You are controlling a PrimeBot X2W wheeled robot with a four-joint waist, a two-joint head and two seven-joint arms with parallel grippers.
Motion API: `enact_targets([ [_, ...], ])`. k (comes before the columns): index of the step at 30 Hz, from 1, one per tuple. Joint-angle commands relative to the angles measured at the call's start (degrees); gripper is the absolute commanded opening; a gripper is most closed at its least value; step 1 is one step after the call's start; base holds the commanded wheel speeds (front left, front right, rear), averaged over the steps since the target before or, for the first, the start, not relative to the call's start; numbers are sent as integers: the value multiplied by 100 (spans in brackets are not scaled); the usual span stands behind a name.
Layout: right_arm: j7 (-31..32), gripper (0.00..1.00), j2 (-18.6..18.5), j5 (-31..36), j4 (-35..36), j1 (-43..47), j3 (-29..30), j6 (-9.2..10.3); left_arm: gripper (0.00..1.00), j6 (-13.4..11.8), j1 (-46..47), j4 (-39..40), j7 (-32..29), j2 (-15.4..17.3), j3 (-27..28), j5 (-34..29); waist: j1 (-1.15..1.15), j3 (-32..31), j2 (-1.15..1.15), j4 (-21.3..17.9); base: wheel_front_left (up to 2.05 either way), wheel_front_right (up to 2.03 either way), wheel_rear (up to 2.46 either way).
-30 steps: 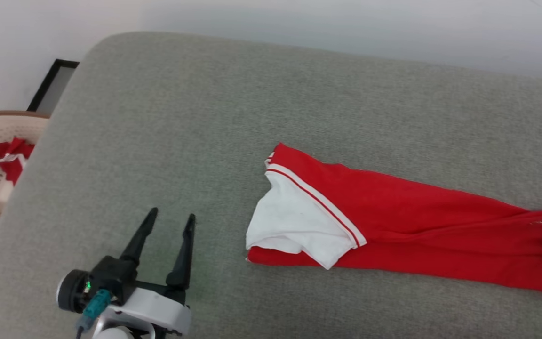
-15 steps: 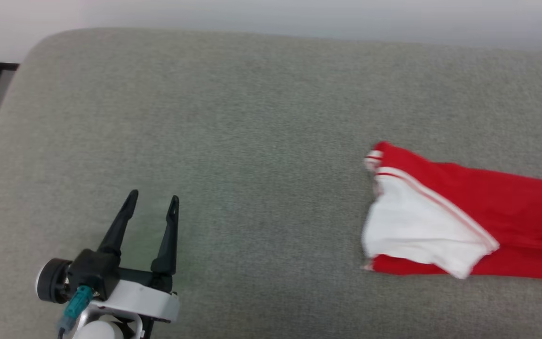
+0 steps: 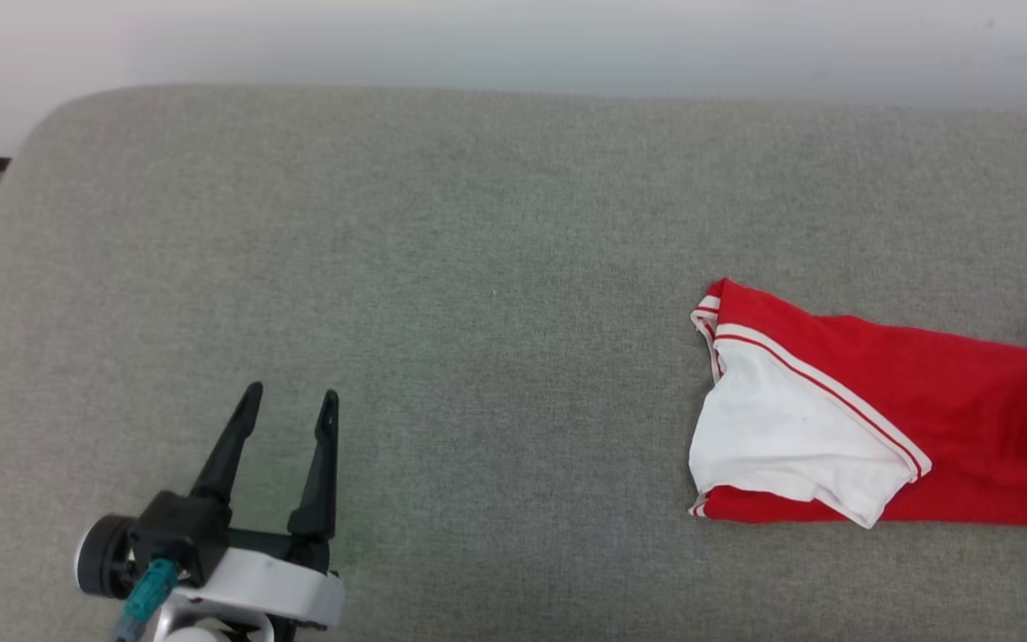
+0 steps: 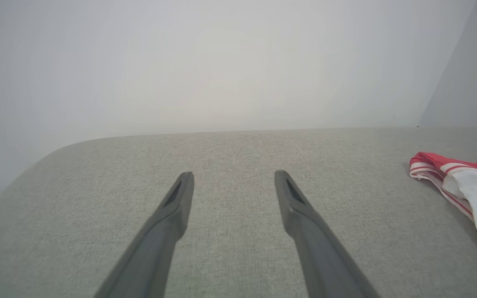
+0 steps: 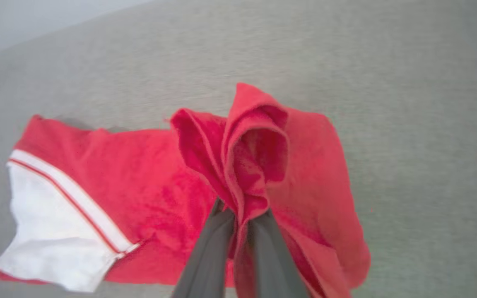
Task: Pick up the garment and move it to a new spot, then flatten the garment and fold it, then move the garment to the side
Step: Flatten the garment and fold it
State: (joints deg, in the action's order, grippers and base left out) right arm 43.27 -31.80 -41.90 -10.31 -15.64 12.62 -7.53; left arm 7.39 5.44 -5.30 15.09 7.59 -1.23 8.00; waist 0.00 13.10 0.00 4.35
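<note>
Open grey padded surface stretches ahead of the left tool, whose fingers are spread, and across to the garment, a low obstacle lying well apart on the right. A pale wall closes off the surface's far edge.

Bright, even light; faint shadows; right wrist view soft.

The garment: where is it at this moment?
In the head view the garment lies at the right of the grey cushion, apart from the left gripper; the right gripper pinches its red fold.
</note>
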Motion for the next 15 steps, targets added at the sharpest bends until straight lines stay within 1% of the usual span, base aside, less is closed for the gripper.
enact_targets([
  [1,97,0,68,-122,315,111,-175,10,100,12,-78,5,3,-14,14,35,0,-79,0,59,0,0,0],
  [5,415,0,328,-241,1229,249,-694,10,100,12,-140,2,3,-90,-18,52,0,-147,0,183,0,0,0],
  [8,573,0,473,-181,1627,154,-1080,10,100,12,-182,56,2,-187,-29,172,0,-180,0,299,0,0,0],
  [11,557,0,620,-52,1771,-1,-1448,10,100,12,-206,61,3,-217,-87,218,0,-208,0,428,0,0,0],
  [15,451,0,715,144,1630,-204,-1882,10,100,12,-157,75,3,-243,-171,259,0,-209,0,607,0,0,0],
])
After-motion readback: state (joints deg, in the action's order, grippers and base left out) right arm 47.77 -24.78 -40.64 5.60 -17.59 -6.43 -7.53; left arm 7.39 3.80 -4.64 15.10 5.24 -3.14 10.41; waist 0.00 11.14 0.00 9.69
